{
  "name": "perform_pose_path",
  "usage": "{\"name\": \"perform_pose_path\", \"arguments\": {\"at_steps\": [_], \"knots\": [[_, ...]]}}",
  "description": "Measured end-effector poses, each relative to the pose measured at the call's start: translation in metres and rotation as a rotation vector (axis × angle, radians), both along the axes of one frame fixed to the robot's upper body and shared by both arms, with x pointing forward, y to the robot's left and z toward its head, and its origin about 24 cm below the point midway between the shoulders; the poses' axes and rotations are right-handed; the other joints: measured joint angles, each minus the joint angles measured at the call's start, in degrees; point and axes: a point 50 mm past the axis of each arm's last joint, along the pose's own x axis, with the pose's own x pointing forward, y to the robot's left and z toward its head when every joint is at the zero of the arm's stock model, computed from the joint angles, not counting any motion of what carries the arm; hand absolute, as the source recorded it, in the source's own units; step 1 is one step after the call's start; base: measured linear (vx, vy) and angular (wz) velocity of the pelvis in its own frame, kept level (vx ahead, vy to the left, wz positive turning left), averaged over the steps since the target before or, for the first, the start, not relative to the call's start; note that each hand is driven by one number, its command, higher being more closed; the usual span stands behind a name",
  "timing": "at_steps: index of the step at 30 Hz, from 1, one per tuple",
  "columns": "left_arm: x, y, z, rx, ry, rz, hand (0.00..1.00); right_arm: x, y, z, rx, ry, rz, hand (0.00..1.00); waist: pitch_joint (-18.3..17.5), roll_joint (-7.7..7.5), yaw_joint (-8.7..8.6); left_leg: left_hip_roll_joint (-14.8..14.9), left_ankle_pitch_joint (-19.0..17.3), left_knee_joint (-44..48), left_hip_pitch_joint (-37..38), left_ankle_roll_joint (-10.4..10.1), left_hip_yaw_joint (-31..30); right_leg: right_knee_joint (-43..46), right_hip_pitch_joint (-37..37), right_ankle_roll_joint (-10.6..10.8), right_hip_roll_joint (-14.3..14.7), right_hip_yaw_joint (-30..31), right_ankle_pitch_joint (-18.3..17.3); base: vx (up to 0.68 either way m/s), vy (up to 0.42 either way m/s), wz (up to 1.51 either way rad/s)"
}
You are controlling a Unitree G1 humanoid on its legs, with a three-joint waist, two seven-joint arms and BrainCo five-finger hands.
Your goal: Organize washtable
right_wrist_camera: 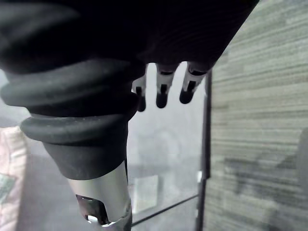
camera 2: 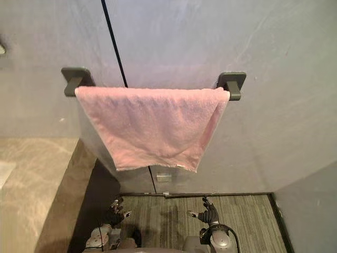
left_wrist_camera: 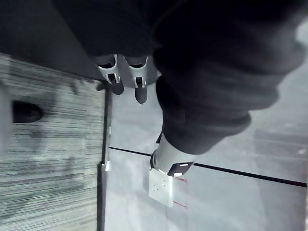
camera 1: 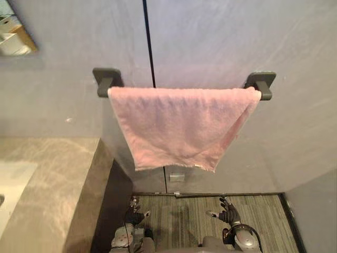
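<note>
A pink towel (camera 1: 181,125) hangs folded over a dark wall rail (camera 1: 261,86), its lower edge roughly level. Both my hands hang low near the floor, far below the towel. My left hand (camera 1: 135,215) is at the lower left, my right hand (camera 1: 228,212) at the lower right. In each wrist view the fingers (left_wrist_camera: 126,76) and fingers (right_wrist_camera: 162,89) are straight and hold nothing. A corner of the pink towel (right_wrist_camera: 10,183) shows in the right wrist view.
A beige stone washtable (camera 1: 50,184) with a white basin (camera 1: 10,190) fills the lower left. A mirror corner (camera 1: 16,34) is at the top left. A white wall socket (camera 1: 177,177) sits under the towel. Grey striped floor (camera 1: 200,221) lies below.
</note>
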Motion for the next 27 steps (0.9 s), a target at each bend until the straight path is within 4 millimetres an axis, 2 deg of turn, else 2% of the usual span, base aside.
{"name": "perform_pose_path", "arguments": {"at_steps": [1, 2, 3, 4, 5, 6, 7, 8, 9, 10, 11, 12, 14, 16, 18, 19, 20, 23, 26, 27], "knots": [[0.001, 0.0, -0.001, 0.0, 0.004, 0.007, 0.0, 0.004, -0.001, 0.002, -0.006, -0.009, 0.004, 0.0, 0.05, 0.38, 0.06, 0.59, 0.55, 0.32, -0.96, -0.69, -0.83, -1.99, 0.69, -0.4, 0.89, -0.18, -1.09, -0.2, -0.414, 0.46], [0.002, -0.003, -0.001, -0.015, 0.0, 0.026, 0.0, 0.009, -0.003, 0.004, -0.016, -0.023, 0.008, 0.0, 0.03, 2.01, 1.07, 2.72, 1.84, -0.18, -1.75, -1.61, -1.84, -6.51, 2.74, -0.73, 2.79, -1.73, -2.59, -0.25, -0.387, 0.28], [0.002, -0.011, -0.001, -0.038, 0.0, 0.032, 0.0, 0.01, -0.01, 0.005, -0.033, -0.028, 0.0, 0.0, 0.28, 3.18, 2.61, 4.55, 3.42, -0.23, -2.2, -1.84, -2.2, -8.99, 4.15, -2.39, 4.5, -3.35, -3.8, -0.25, -0.355, 0.28], [0.003, -0.015, -0.002, -0.049, 0.002, 0.032, 0.0, 0.012, -0.014, 0.007, -0.043, -0.036, -0.007, 0.0, 0.42, 3.6, 2.6, 5.35, 4.47, -0.37, -2.57, -1.63, -2.74, -8.66, 4.18, -2.5, 5.39, -4.75, -3.74, -0.27, -0.303, 0.7], [0.001, -0.021, -0.002, -0.061, 0.005, 0.02, 0.0, 0.01, -0.02, 0.006, -0.063, -0.03, -0.017, 0.0, 0.03, 5.02, 2.05, 5.99, 8.11, -2.16, -2.89, -1.71, -3.95, -7.73, 4.13, -3.48, 6.63, -7.63, -3.9, -0.35, -0.334, 1.15], [0.0, -0.024, -0.004, -0.065, 0.015, 0.006, 0.0, 0.01, -0.025, 0.004, -0.079, -0.017, -0.03, 0.0, 0.49, 4.71, 1.2, 6.29, 14.8, -7.01, -2.66, -2.75, -4.01, -7.77, 3.84, -5.05, 7.59, -10.5, -3.31, -0.29, -0.274, 1.22], [0.0, -0.025, -0.004, -0.065, 0.019, 0.0, 0.0, 0.011, -0.026, 0.002, -0.08, -0.009, -0.036, 0.0, 0.52, 4.91, 0.88, 6.42, 16.52, -9.25, -2.68, -3.03, -3.57, -8.5, 3.48, -6.34, 7.8, -11.98, -2.58, -0.35, -0.278, 0.91], [0.005, -0.026, -0.004, -0.066, 0.015, -0.005, 0.0, 0.012, -0.028, 0.0, -0.079, 0.007, -0.053, 0.0, 0.86, 5.31, 1.12, 6.03, 15.0, -7.57, -2.94, -3.83, -3.1, -8.92, 2.39, -7.83, 7.98, -13.49, -1.27, -0.27, -0.166, 0.68], [0.003, -0.024, -0.005, -0.06, 0.026, -0.005, 0.0, 0.012, -0.031, -0.001, -0.079, 0.013, -0.081, 0.0, 1.1, 4.94, 1.04, 3.94, 11.71, -4.25, -3.54, -3.63, -2.94, -9.27, 1.04, -8.77, 7.0, -15.01, -0.05, -0.33, -0.187, 0.57], [0.004, -0.023, -0.005, -0.057, 0.023, -0.009, 0.0, 0.012, -0.033, -0.001, -0.081, 0.012, -0.091, 0.0, 1.36, 4.67, 0.95, 2.84, 9.83, -1.92, -3.85, -2.92, -2.68, -9.72, 0.46, -9.05, 6.46, -15.39, 0.73, -0.27, -0.106, 0.5], [0.007, -0.022, -0.005, -0.052, 0.019, -0.011, 0.0, 0.012, -0.035, -0.001, -0.086, 0.012, -0.1, 0.0, 1.7, 4.22, 1.02, 1.34, 5.8, 3.49, -4.16, -1.62, -0.44, -11.16, -0.6, -9.57, 5.37, -16.11, 2.71, -0.21, -0.061, 0.33], [0.007, -0.021, -0.005, -0.051, 0.022, -0.012, 0.0, 0.011, -0.036, -0.001, -0.088, 0.014, -0.105, 0.0, 1.73, 4.15, 0.86, 0.98, 3.7, 6.29, -4.13, -1.21, 1.08, -12.39, -0.81, -9.61, 4.9, -16.72, 3.85, -0.23, -0.043, 0.41], [0.001, -0.02, -0.009, -0.052, 0.052, -0.015, 0.0, 0.007, -0.037, -0.004, -0.086, 0.03, -0.118, 0.0, 1.71, 4.77, -0.48, 1.04, -3.51, 12.3, -0.36, 0.19, 6.33, -17.06, -0.56, -9.42, 4.58, -18.59, 7.94, -0.18, 0.028, 0.47], [-0.002, -0.021, -0.013, -0.048, 0.082, -0.028, 0.0, 0.003, -0.038, -0.007, -0.081, 0.049, -0.135, 0.0, 1.75, 5.61, -0.94, 1.78, -7.32, 10.99, 5.04, 0.07, 9.52, -19.09, -0.72, -9.16, 4.79, -20.29, 10.09, -0.19, 0.108, 0.51], [-0.006, -0.021, -0.016, -0.039, 0.114, -0.037, 0.0, -0.002, -0.037, -0.011, -0.065, 0.074, -0.162, 0.0, 1.92, 6.17, -2.14, 1.92, -8.15, 4.13, 9.75, -0.2, 12.14, -20.57, -0.77, -8.06, 4.7, -22.53, 11.6, -0.21, 0.144, 0.69], [-0.008, -0.02, -0.017, -0.032, 0.127, -0.044, 0.0, -0.005, -0.039, -0.013, -0.06, 0.084, -0.18, 0.0, 1.78, 7.64, -2.94, 1.92, -8.2, -2.27, 11.57, -0.03, 12.74, -22.27, -0.71, -7.12, 5.4, -23.71, 12.89, -0.24, 0.177, 0.55], [-0.009, -0.015, -0.018, -0.013, 0.132, -0.051, 0.0, -0.009, -0.033, -0.018, -0.035, 0.109, -0.191, 0.0, 1.81, 7.15, -3.0, 1.43, -6.76, -6.45, 12.34, 0.92, 12.91, -25.6, -0.05, -6.18, 5.6, -24.0, 15.0, -0.28, 0.196, 0.39], [-0.022, -0.001, -0.023, 0.02, 0.185, -0.036, 0.0, -0.016, -0.021, -0.023, -0.001, 0.134, -0.195, 0.0, 1.71, 6.82, -2.25, -0.06, -5.47, -8.99, 12.96, 1.36, 13.74, -31.9, 2.29, -5.75, 5.8, -22.35, 20.1, -0.18, 0.126, -0.12], [-0.027, 0.002, -0.026, 0.021, 0.206, -0.016, 0.0, -0.024, -0.023, -0.027, -0.005, 0.167, -0.194, 0.0, 1.71, 7.11, -2.35, -1.05, -5.5, -8.96, 13.17, 1.42, 13.54, -30.24, 1.73, -5.19, 4.73, -21.83, 19.75, -0.08, 0.068, -0.06], [-0.028, 0.002, -0.026, 0.021, 0.212, -0.017, 0.0, -0.023, -0.025, -0.027, -0.012, 0.166, -0.192, 0.0, 1.85, 7.28, -2.69, -1.42, -5.26, -8.95, 12.94, 1.78, 12.79, -27.98, 0.69, -4.85, 4.35, -21.55, 18.64, -0.05, 0.027, 0.16]]}}
